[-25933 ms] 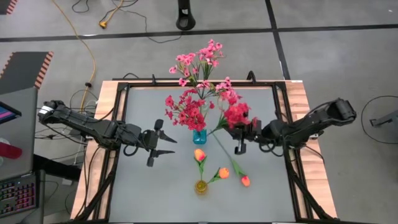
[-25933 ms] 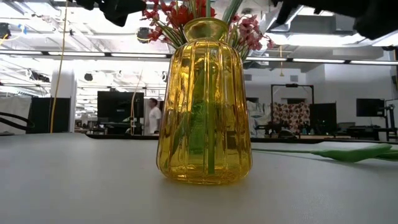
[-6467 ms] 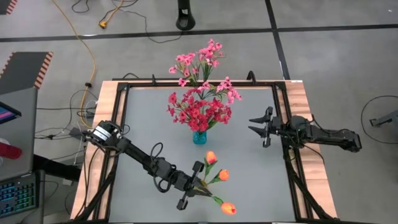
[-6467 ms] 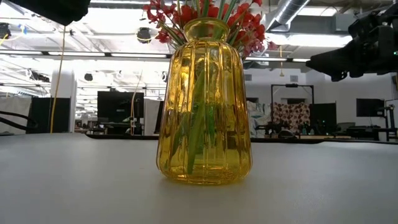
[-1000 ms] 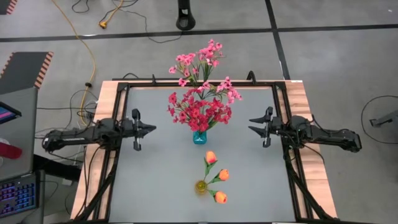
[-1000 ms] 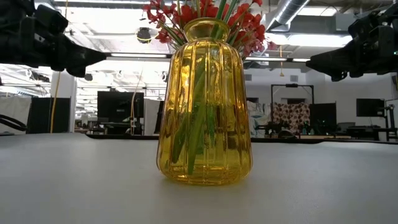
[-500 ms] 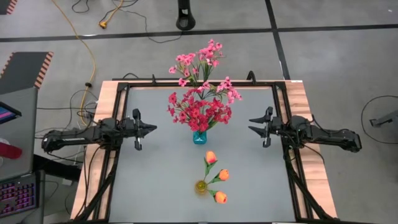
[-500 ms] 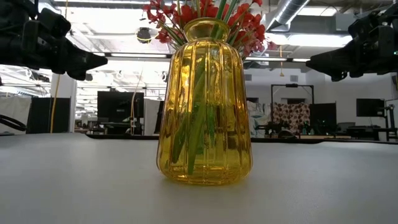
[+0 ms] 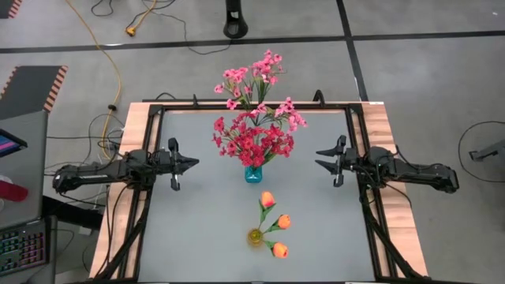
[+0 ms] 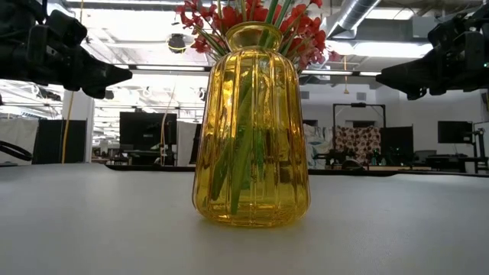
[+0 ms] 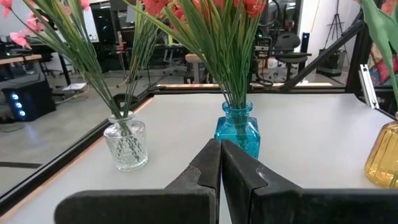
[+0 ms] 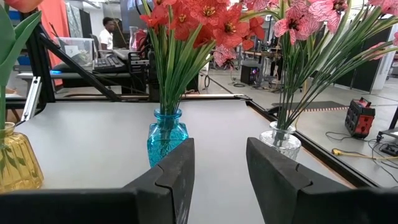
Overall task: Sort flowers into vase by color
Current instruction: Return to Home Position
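Three orange tulip-like buds stand with their stems in a yellow ribbed vase near the table's front middle. The same yellow vase fills the low view. Red flowers stand in a blue vase at the table's centre. Pink flowers rise from a clear glass vase near the far edge. My left gripper hovers shut at the table's left side, pointing toward the blue vase. My right gripper hovers open at the right side, facing it, with nothing between its fingers.
A dark metal frame and wooden border run round the grey table. Bare tabletop lies between each gripper and the vases. Cables lie on the floor beyond the far edge. A person stands in the room behind.
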